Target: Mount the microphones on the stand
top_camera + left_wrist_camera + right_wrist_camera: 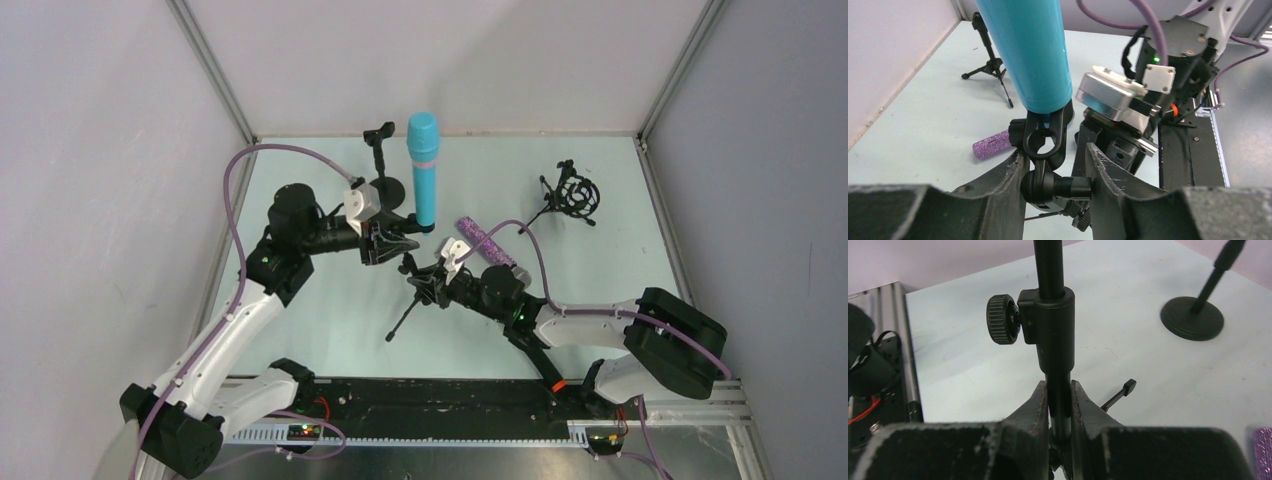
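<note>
Step in hand: seating the light blue microphone [423, 170] in the clip [1043, 140] of the stand; it appears to be fully in and stands upright.
Left gripper [1055, 165]: fingers narrowed onto the clip's swivel joint, just below the microphone.
Right gripper [1058, 386]: clamped tight on the stand pole [1055, 340], beneath the knob [1002, 320].
Outstanding: purple microphone [488, 242] lies on the table beside the right arm. Black microphone [553, 381] is at the near edge, partly hidden.
Next move: judged to need the stand set squarely down and a gentle release without tipping it.
</note>
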Robot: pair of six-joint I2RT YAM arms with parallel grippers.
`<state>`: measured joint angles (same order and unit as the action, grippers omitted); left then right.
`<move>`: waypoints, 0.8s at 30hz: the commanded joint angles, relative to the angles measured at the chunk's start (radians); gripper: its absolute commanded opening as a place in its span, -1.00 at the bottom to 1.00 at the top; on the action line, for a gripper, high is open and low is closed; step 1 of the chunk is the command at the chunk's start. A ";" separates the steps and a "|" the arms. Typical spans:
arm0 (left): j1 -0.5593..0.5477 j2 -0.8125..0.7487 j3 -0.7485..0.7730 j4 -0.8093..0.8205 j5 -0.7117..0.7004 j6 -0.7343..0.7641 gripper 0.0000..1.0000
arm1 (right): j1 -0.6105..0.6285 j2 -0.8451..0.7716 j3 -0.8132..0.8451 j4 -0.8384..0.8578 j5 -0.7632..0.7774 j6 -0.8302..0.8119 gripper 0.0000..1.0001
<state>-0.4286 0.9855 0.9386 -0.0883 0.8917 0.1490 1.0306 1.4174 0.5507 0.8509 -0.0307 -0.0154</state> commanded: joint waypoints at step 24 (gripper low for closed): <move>0.045 -0.004 0.063 0.229 -0.183 0.010 -1.00 | 0.053 -0.004 0.059 -0.082 0.255 0.077 0.46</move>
<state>-0.3950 0.9863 0.9390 -0.0254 0.6521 0.1070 1.1126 1.4754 0.5739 0.8398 0.2970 0.0158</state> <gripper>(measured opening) 0.451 0.599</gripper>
